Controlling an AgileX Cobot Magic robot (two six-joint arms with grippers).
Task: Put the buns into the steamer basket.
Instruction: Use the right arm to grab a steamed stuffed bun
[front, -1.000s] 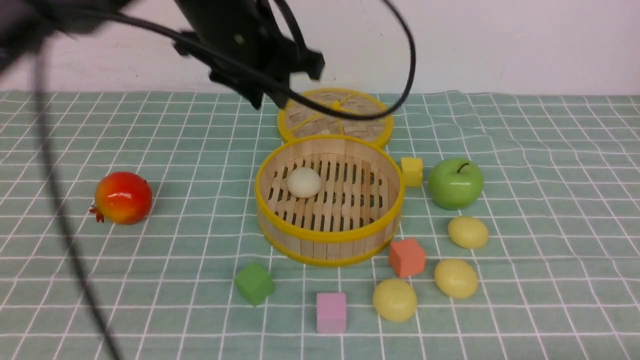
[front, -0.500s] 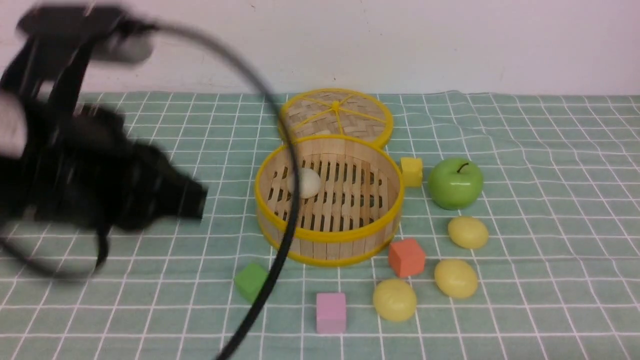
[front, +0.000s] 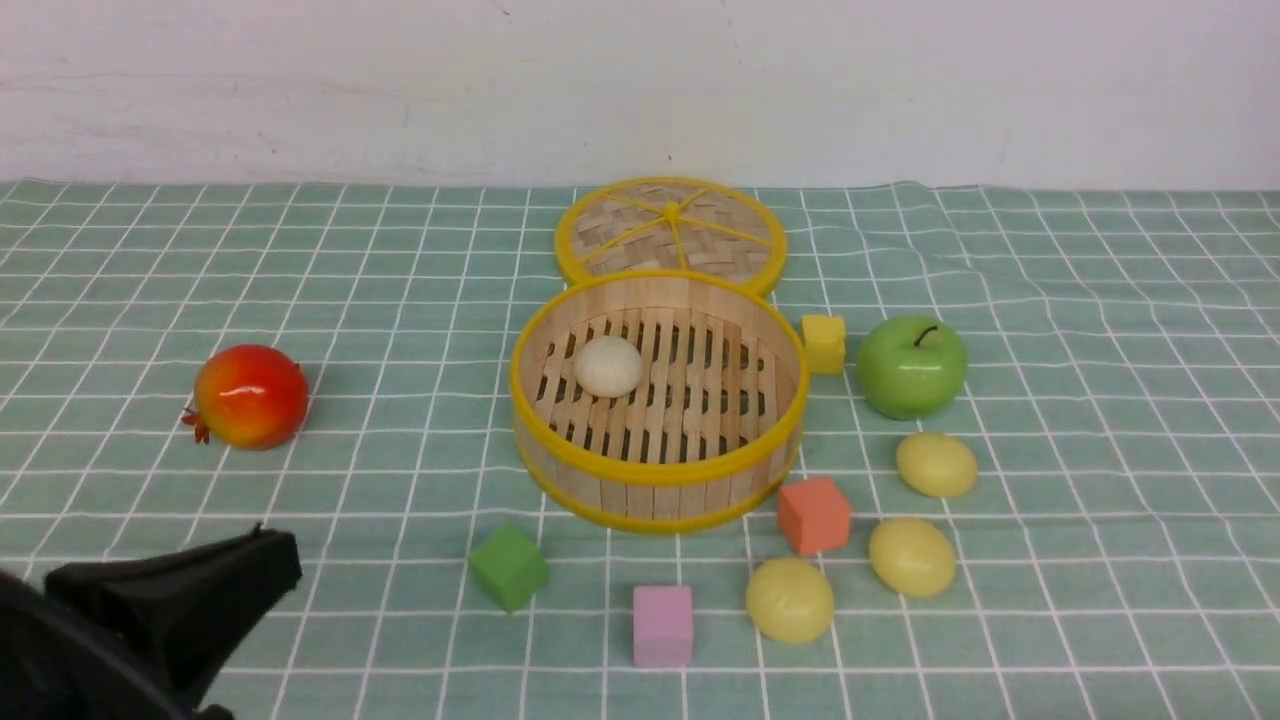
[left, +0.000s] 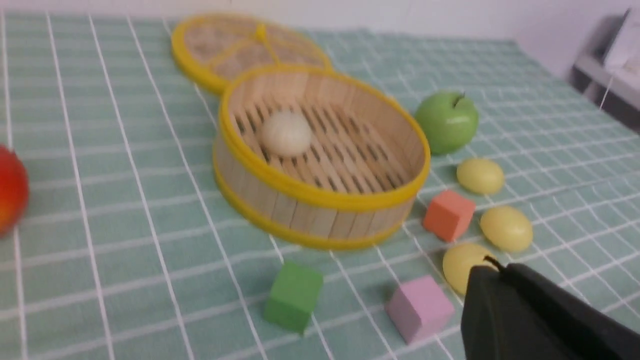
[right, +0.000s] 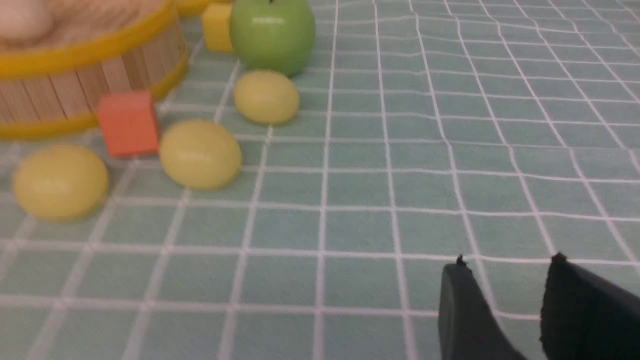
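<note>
Steamer basket (front: 655, 472): uncovered, one of four loaded. Left tool (front: 272, 558): well off the basket's near-left, pressed together, empty. Right tool (right: 508, 260): well apart on the basket's right, spread, empty. Off-white bun (front: 608, 365): inside the basket, done. Pale yellow buns (front: 936, 464) (front: 911, 556) (front: 789, 598): outside, near its right-front wall, three left to load.

No readable text, label, brand, number or sign shows in any view.

The steamer basket (front: 655, 495) is pale wood slats with shiny yellow rims. The buns (front: 911, 556) look smooth and a little shiny. The green apple (front: 910, 367) is glossy. The checked cloth (front: 1100, 450) looks matt.
</note>
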